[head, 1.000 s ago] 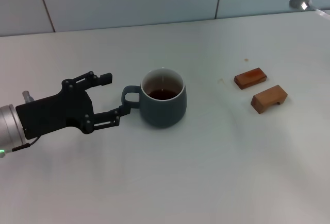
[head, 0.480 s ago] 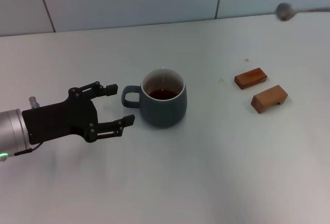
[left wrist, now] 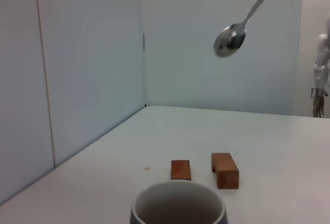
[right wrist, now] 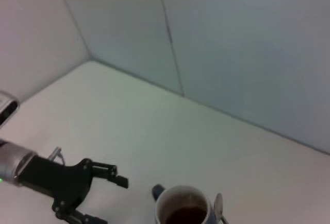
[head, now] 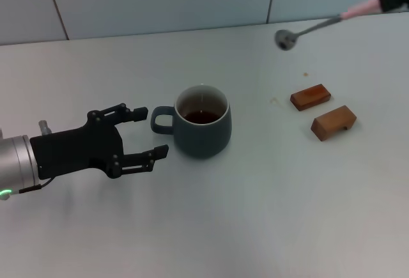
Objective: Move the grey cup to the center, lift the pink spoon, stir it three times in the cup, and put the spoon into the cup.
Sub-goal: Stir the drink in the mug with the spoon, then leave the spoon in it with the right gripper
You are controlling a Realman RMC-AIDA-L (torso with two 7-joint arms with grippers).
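The grey cup [head: 203, 124] stands upright mid-table with dark liquid inside, its handle pointing toward my left gripper [head: 151, 131]. That gripper is open and empty, its fingertips a short way from the handle and not touching it. My right gripper [head: 387, 0] is at the far right, shut on the pink handle of the pink spoon [head: 313, 27]. It holds the spoon in the air, bowl end toward the cup, above and right of it. The left wrist view shows the spoon [left wrist: 230, 39] high above the cup [left wrist: 178, 208]. The right wrist view shows the cup [right wrist: 184, 211] and the left gripper [right wrist: 109, 199].
Two brown wooden blocks [head: 310, 96] [head: 333, 122] lie right of the cup, below the spoon. They also show in the left wrist view [left wrist: 180, 170] [left wrist: 225, 170]. A grey panelled wall [head: 160, 0] runs along the table's far edge.
The right gripper has carried the spoon in from the far right, toward the cup. The left gripper has sunk slightly beside the cup's handle. The cup has not moved.
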